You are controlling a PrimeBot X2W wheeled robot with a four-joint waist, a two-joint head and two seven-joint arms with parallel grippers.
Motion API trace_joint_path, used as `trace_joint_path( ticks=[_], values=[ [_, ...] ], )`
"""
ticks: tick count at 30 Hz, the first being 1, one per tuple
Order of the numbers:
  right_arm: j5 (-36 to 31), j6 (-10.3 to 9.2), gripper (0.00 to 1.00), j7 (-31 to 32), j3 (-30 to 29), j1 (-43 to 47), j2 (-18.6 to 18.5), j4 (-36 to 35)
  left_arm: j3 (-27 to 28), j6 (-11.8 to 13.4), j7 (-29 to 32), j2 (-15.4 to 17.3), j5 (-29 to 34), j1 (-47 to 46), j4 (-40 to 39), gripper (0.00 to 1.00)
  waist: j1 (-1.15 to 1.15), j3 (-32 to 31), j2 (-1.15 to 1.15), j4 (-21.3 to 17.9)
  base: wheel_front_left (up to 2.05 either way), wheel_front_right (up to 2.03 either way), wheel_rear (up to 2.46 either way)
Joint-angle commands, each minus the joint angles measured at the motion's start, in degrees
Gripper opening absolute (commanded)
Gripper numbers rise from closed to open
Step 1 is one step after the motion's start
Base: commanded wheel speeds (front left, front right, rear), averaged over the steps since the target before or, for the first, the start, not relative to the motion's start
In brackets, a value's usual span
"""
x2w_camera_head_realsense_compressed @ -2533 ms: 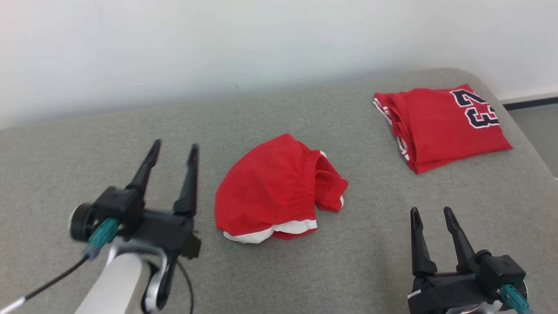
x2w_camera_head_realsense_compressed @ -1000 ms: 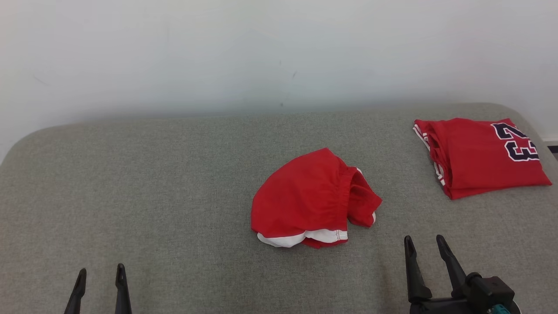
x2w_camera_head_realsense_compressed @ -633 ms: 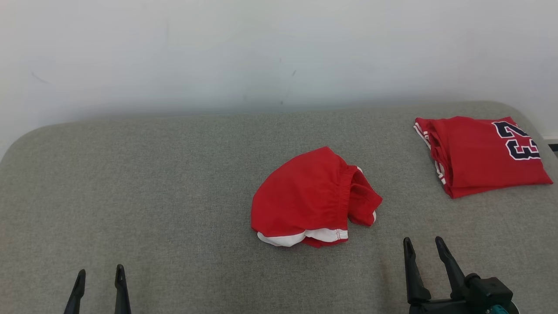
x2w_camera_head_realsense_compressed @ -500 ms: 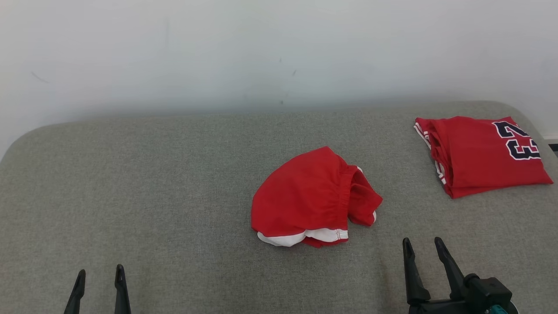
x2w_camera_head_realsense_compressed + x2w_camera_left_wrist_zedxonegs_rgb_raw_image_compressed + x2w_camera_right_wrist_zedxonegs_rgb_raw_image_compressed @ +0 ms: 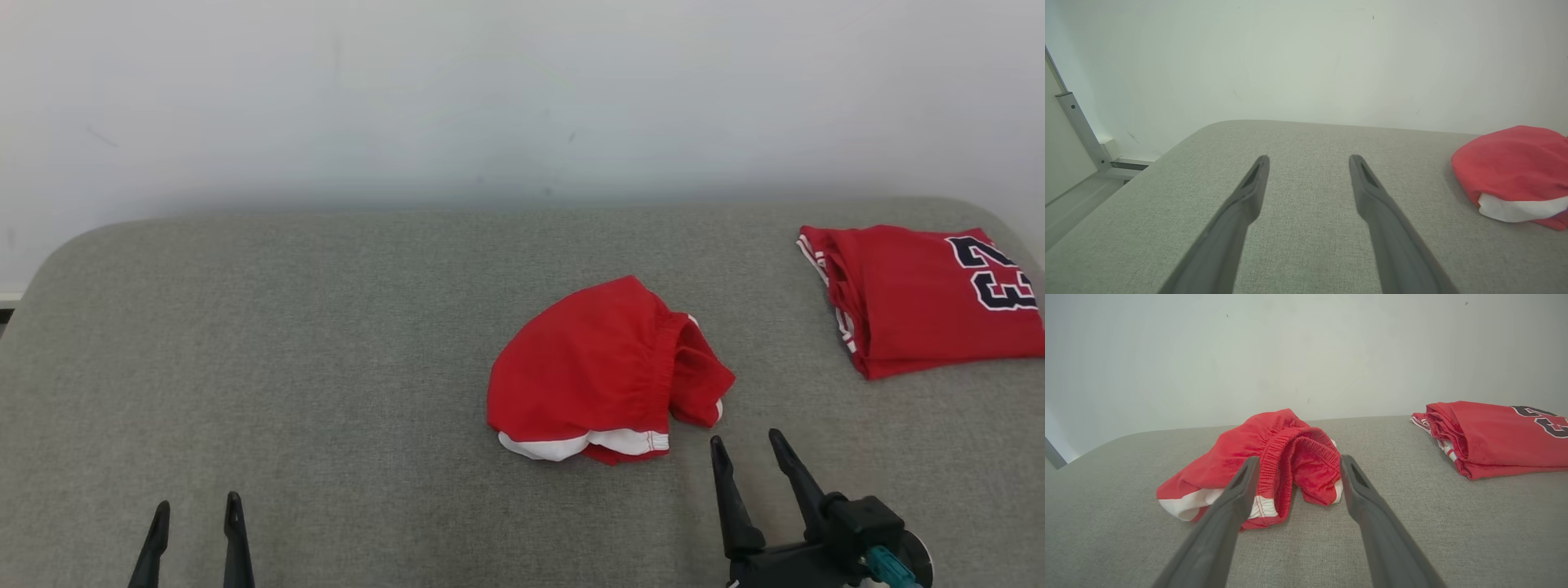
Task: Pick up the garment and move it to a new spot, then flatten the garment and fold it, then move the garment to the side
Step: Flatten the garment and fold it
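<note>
Two right fingers [image 5: 1370, 514] spread just before the crumpled red garment [image 5: 1274, 433].

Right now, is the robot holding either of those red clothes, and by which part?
Nothing is held. The left gripper and the right gripper both stand open and empty, short of the crumpled red shorts; the folded jersey lies apart.

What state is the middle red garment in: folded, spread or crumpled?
Crumpled. The red shorts lie in a heap, waistband bunched and gaping, white hem tucked underneath; neither flattened nor folded.
</note>
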Motion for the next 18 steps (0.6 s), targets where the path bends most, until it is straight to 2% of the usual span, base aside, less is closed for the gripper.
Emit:
trace_joint_path(
  ticks=[1,18],
  values=[
    [-0.6,-0.15,1.0,0.0,0.9,-1.3,-0.4,1.6,-0.1,-0.4,-0.2,-0.3,0.6,-0.7,0.2,1.0,0.0,0.1,0.0,0.9,0.0,0.0,0.0],
    [-0.3,-0.15,1.0,0.0,6.9,-12.2,-5.3,20.5,-1.9,-1.1,-0.2,-1.2,0.6,-3.5,1.8,1.0,0.0,3.6,0.0,7.2,0.0,0.0,0.0]
  ],
)
